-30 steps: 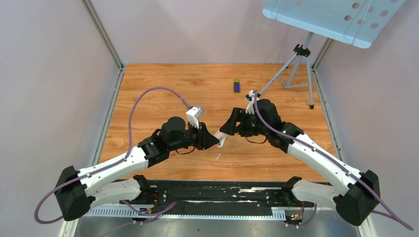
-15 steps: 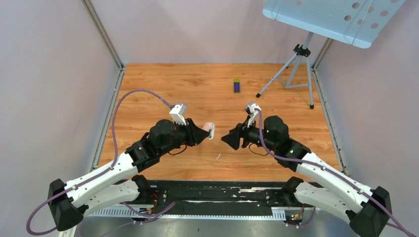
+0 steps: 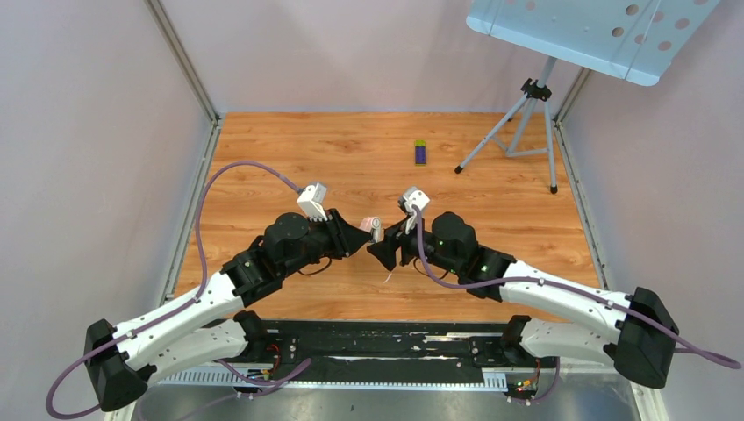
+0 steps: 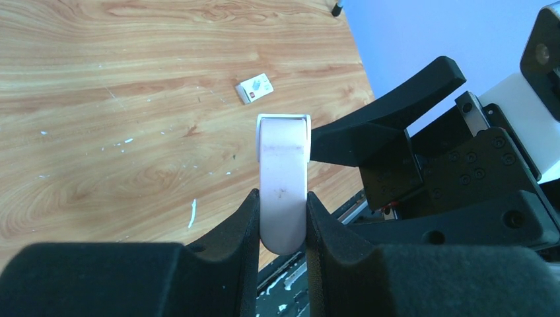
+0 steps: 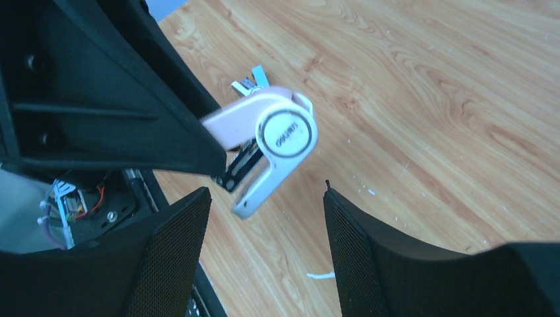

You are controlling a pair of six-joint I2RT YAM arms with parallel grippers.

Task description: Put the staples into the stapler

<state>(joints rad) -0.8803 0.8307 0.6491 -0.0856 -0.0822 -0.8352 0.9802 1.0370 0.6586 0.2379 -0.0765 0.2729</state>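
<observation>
The pink stapler [image 5: 264, 142] was off the table, clamped by its front end in the left gripper [image 4: 282, 195], so that end was hidden between the black fingers [image 4: 241, 218]. In the right wrist view it hung open at the round hinge cap. A silver lower arm angled down, and a dark channel showed between the two halves. Whether that channel was loaded could not be made out, and the staples could not be picked out in any view.

The right gripper [image 5: 264, 191] stood released. Its mesh-faced pads [image 5: 172, 257] were wide apart on either side of the stapler's free end, not touching it.

From above, both grippers blocked most of the stapler [image 3: 374, 224]. A small white box [image 4: 255, 88] lay on the wooden table [image 3: 289, 158]. Well beyond lay a purple-and-green box [image 3: 420, 152], near a tripod [image 3: 526, 123] whose pale blue perforated tray [image 3: 597, 31] was cut off at the top edge.
</observation>
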